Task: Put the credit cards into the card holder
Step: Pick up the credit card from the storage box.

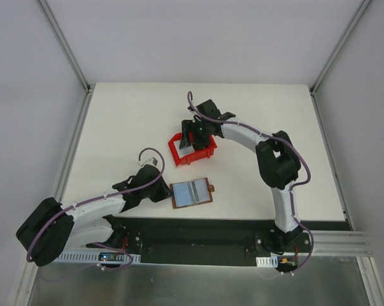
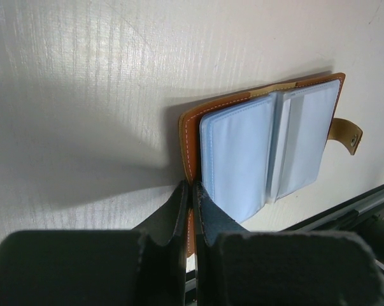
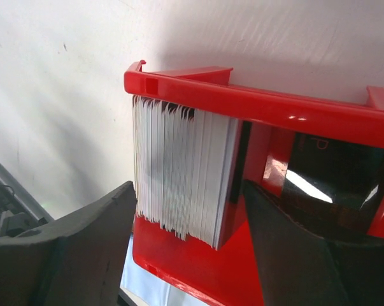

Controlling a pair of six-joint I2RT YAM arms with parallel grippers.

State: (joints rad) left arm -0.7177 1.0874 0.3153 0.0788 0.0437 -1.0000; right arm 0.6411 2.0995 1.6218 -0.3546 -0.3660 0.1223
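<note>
While the credit cards (image 3: 179, 185) stand on edge as a packed stack at the left end of the red bin (image 3: 255, 105), I judge the step in hand to be the pick-up of a card.

Position of cards: the bin sits just above the centre of the top view. In the right wrist view the stack fills the middle of the frame.

Right end effector (image 3: 186, 210): open, one finger on each side of the stack, both close to it. I see no firm contact on either face.

Card holder (image 2: 268, 146): lying open on the counter (image 1: 128, 121), below centre in the top view, apart from the bin, pale sleeves upward and clasp tab to the right. I cannot tell whether any sleeve is filled.

Left end effector (image 2: 190, 191): closed on the brown cover edge midway along the holder's left side, pinning it.

Assessment of next move: the stack is tightly packed, so closing across all of it would lift many cards. The move calls for separating one card, or a few at most, then carrying it down-frame to a sleeve mouth.
</note>
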